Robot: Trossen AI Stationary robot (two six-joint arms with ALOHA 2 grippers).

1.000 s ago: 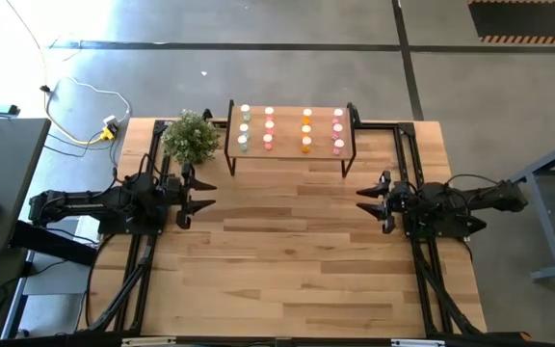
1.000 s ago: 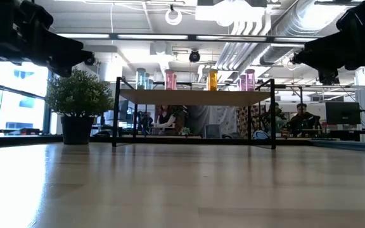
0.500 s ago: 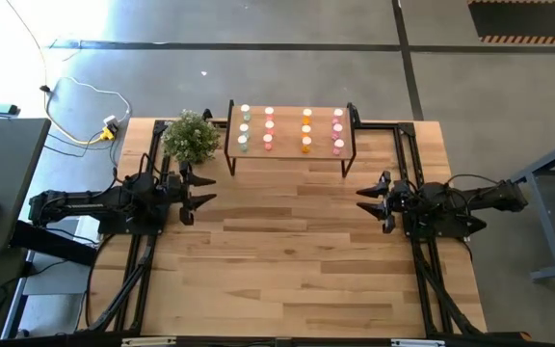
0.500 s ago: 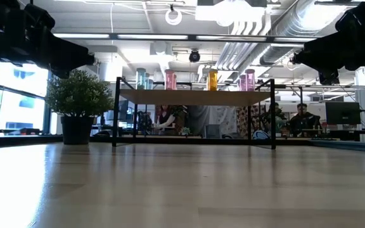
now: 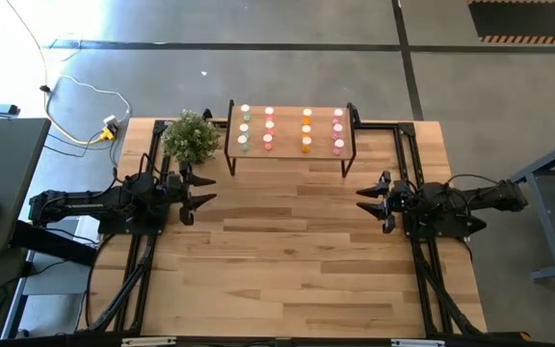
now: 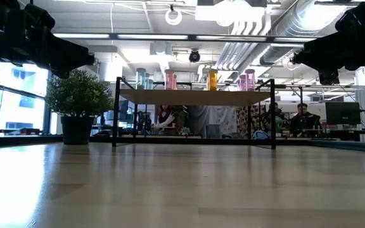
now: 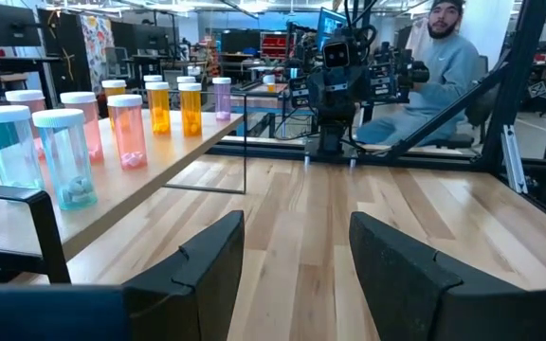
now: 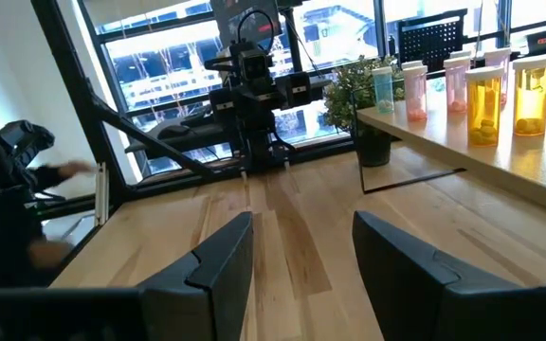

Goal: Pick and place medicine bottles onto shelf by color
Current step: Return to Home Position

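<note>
From above I see the left gripper (image 5: 205, 191) over the left side of the table (image 5: 287, 260), just in front of the plant (image 5: 191, 137). Its two fingers are spread apart, and in the left wrist view the wood of the table shows in the wide gap between them. The right gripper (image 5: 364, 200) hangs over the right side of the table and faces the left one across the middle. Its fingers are spread apart too, as the right wrist view also shows. Both grippers are well apart from the shelf (image 5: 287, 130), which stands at the far edge of the table, just beside the plant. The bottles (image 5: 269, 145) all stand upright on the shelf top, in four columns of three, sorted by colour: green bottles (image 5: 245, 127) at the plant's end, then pink bottles (image 5: 269, 127), then orange bottles (image 5: 306, 128), and magenta bottles (image 5: 337, 128) at the right end. The gap between the pink and the orange columns is wider than the other gaps. In the low view both arms are high above the table, in the upper corners, with the shelf farther back between them. A person (image 7: 448, 71) in a grey top sits beyond the table, behind the right arm.
</note>
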